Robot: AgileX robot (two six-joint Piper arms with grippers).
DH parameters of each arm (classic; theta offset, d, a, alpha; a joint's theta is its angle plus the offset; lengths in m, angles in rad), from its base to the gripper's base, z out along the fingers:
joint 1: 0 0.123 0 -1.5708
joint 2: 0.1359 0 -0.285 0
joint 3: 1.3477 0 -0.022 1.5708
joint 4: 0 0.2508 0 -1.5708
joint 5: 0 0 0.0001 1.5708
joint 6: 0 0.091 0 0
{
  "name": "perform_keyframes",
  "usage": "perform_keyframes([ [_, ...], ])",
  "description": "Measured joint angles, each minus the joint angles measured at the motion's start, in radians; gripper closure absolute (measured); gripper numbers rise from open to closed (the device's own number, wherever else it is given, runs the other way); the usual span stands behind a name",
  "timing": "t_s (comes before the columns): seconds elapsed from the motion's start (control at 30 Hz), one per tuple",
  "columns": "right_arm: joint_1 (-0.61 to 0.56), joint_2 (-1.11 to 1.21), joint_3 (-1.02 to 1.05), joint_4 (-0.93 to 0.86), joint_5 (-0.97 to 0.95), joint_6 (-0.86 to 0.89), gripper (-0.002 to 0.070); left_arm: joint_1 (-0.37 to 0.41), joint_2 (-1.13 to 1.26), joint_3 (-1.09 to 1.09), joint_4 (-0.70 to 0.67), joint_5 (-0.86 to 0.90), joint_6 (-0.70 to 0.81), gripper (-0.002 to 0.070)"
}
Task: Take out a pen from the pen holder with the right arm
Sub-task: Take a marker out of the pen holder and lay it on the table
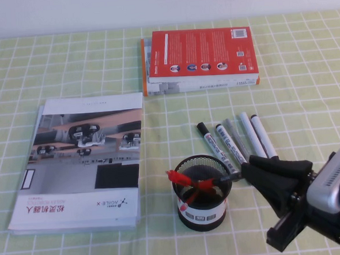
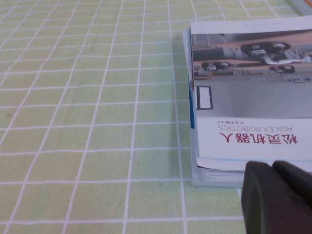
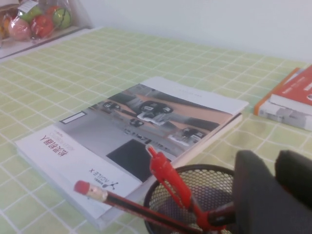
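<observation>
Round black wire-mesh pen holder [image 1: 201,192] on checked cloth. Right gripper [image 1: 245,171], at its rim, pinches slim dark pen [image 1: 225,178] leaning inside. Left gripper [image 2: 275,195], fingers pressed together, in front of glossy booklet [image 2: 248,97].

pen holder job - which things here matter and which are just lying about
In the job: pen holder; slim dark pen in it; right gripper, shut on that pen at the holder's rim.
Lying about: red pen and pencil in the holder; markers; booklet; red book; left gripper, parked shut near the booklet's corner.

Green checked tablecloth [image 1: 68,64]; black pen holder [image 1: 203,219]; red pen [image 1: 179,178].
</observation>
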Motion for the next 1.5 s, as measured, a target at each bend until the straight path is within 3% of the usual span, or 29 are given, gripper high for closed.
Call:
perform_keyframes([
  [0.37,0.000,-0.231,-0.121,0.016,0.400,-0.002,0.0647,0.000,0.000,0.000,0.000,0.000,0.000,0.0680],
  [0.63,0.000,-0.281,-0.392,0.016,0.882,-0.009,0.0647,0.000,0.000,0.000,0.000,0.000,0.000,0.0680],
  [0.8,-0.021,-0.276,-0.552,-0.019,1.081,0.021,0.0647,0.000,0.000,0.000,0.000,0.000,0.000,0.0680],
  [1.1,-0.184,-0.155,-0.763,-0.142,1.476,0.190,0.0647,0.000,0.000,0.000,0.000,0.000,0.000,0.0680],
  [1.33,-0.272,0.062,-0.942,-0.142,1.783,0.202,0.0647,0.000,0.000,0.000,0.000,0.000,0.000,0.0680],
  [1.5,-0.333,0.243,-1.104,-0.123,1.890,0.161,0.0647,0.000,0.000,0.000,0.000,0.000,0.000,0.0680],
])
